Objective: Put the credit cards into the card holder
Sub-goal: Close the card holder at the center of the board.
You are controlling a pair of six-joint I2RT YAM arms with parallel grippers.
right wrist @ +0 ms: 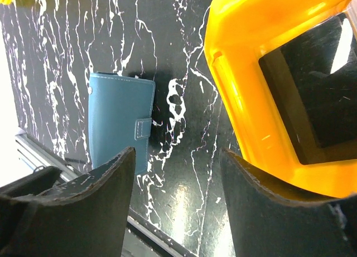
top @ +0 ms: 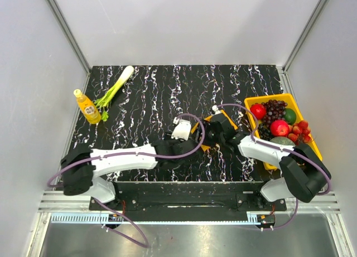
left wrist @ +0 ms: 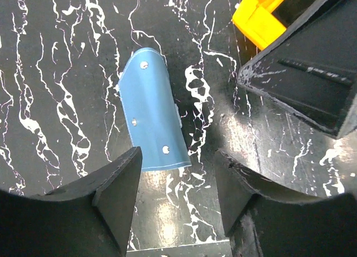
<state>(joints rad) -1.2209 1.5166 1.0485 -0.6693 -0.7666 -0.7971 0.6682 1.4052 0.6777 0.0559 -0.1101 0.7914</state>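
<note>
**Top view.** A black, white-veined bench [top: 156, 90] carries everything. The left arm [top: 122, 156] and right arm [top: 262, 148] reach in from the near edge and meet over a small orange tray [top: 205, 148], which is mostly hidden beneath them. Just right of the tray stands a yellow bin [top: 250, 101] of fruit. Far left of the tray are a bottle [top: 87, 106] and a leek [top: 114, 90]. The card holder cannot be made out from here.

**Left wrist view.** The blue holder [left wrist: 153, 115] lies flat on the bench, left of the tray and apart from it, with three small studs on its face. The left jaws stand open and grip nothing; one finger [left wrist: 111, 195] is at each side of the holder's near end. A corner of the tray shows at top right.

**Right wrist view.** The holder lies closed left of the tray, its tab clasp facing the tray and bare bench between the two. The right jaws are open and empty, above that gap. Inside the tray lies a dark, glossy flat face, apparently a card [right wrist: 318, 90].
</note>
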